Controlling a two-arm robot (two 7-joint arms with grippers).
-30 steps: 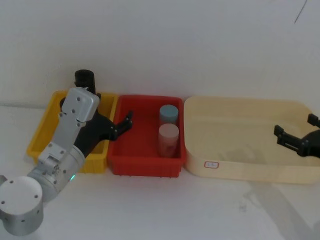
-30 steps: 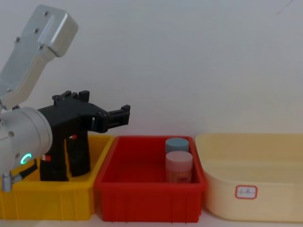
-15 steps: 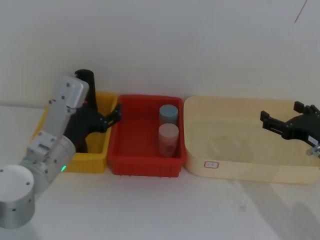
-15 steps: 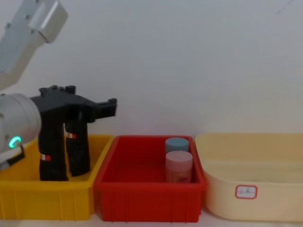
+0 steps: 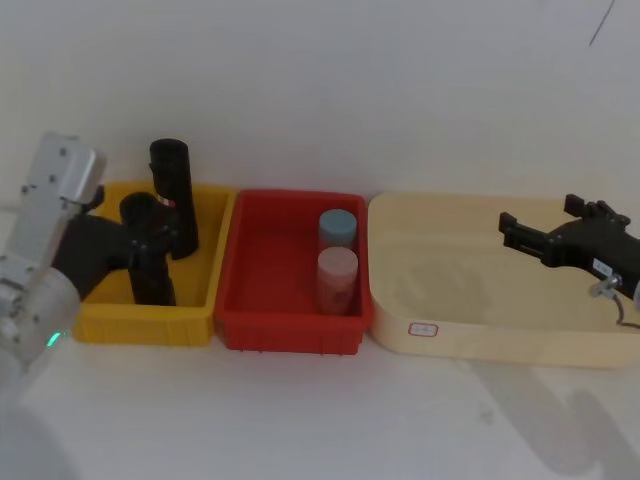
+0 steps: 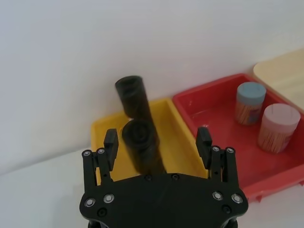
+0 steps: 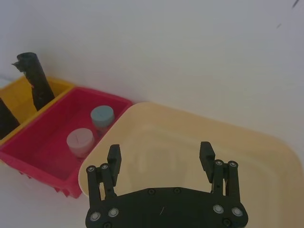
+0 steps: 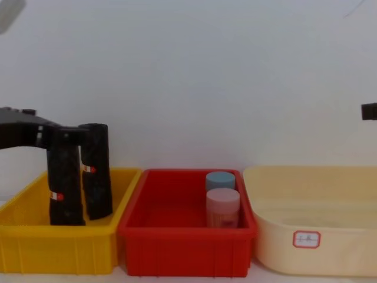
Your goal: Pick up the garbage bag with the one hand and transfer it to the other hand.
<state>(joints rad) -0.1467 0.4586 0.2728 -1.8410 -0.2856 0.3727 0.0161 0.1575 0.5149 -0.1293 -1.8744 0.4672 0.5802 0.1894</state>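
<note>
At the left end of the worktop, the one hand, jaws spread, faces the garbage bag — not yet gripped; the other hand gapes too.

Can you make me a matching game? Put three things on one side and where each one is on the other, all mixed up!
Things:
1. nearer garbage bag
2. pink-lidded jar
3. right gripper

Places:
A. above the cream tub
B. standing in the yellow bin
C. in the red bin

Pairs: 1-B, 2-C, 3-A.
</note>
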